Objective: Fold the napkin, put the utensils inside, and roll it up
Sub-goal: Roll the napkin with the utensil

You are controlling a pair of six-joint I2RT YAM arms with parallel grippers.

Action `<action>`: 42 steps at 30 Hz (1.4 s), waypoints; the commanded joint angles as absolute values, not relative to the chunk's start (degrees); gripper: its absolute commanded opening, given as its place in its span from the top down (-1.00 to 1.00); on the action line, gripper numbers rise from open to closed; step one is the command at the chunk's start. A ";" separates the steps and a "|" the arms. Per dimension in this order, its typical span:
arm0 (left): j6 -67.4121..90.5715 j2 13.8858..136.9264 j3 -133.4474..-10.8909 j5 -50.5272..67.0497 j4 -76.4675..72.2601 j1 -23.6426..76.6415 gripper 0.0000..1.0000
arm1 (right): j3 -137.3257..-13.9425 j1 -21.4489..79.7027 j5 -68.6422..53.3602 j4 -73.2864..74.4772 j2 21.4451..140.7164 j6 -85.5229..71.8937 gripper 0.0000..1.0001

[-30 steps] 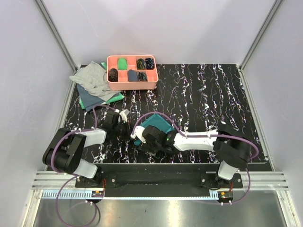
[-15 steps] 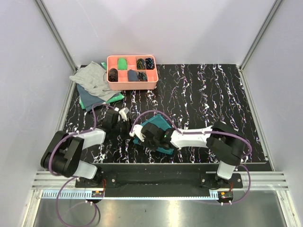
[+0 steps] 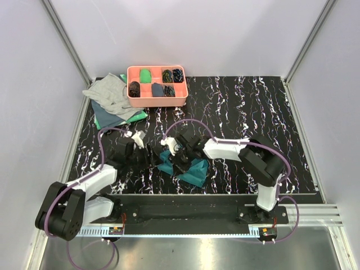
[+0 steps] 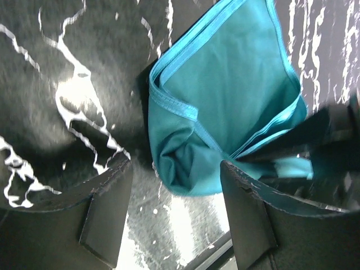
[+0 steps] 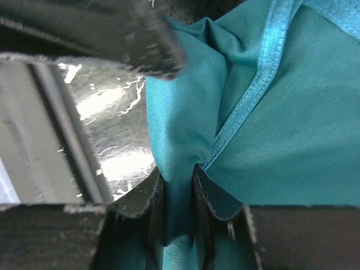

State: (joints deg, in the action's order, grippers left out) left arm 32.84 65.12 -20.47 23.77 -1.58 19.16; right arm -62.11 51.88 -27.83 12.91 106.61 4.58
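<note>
No readable text in any view.
The napkin (image 3: 192, 170), tray (image 3: 156, 101), cloths (image 3: 107, 93) and surface (image 3: 253, 112) show no letters, numbers or logos that can be made out; the white veins on the surface are pattern, not writing. The small boards (image 3: 116, 229) on the near rail (image 3: 185, 220) are too small to tell whether they carry any marking.
</note>
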 commanded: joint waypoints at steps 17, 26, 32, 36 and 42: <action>31.47 69.78 -16.61 31.46 -20.03 19.16 -0.14 | -69.96 40.08 -60.90 18.28 124.53 -1.32 0.48; 29.62 75.06 -17.31 32.08 -25.22 19.34 0.38 | -71.80 39.29 -61.96 19.51 127.27 -0.79 0.42; 28.65 76.90 -18.45 33.31 -24.70 19.42 0.92 | -72.68 39.20 -56.19 20.83 123.85 -0.88 0.03; 28.30 77.34 -20.56 32.43 -18.57 19.42 1.00 | -73.21 39.11 -51.08 21.09 116.91 -2.19 -0.28; 29.79 79.01 -24.78 30.67 -9.86 19.42 1.00 | -70.67 42.60 -28.34 19.60 102.24 -1.15 -0.39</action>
State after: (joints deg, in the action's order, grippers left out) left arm 30.26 77.36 -21.02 32.32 -16.12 19.44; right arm -71.81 39.42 -48.10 21.12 113.51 -3.20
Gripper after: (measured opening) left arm 0.017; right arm 0.688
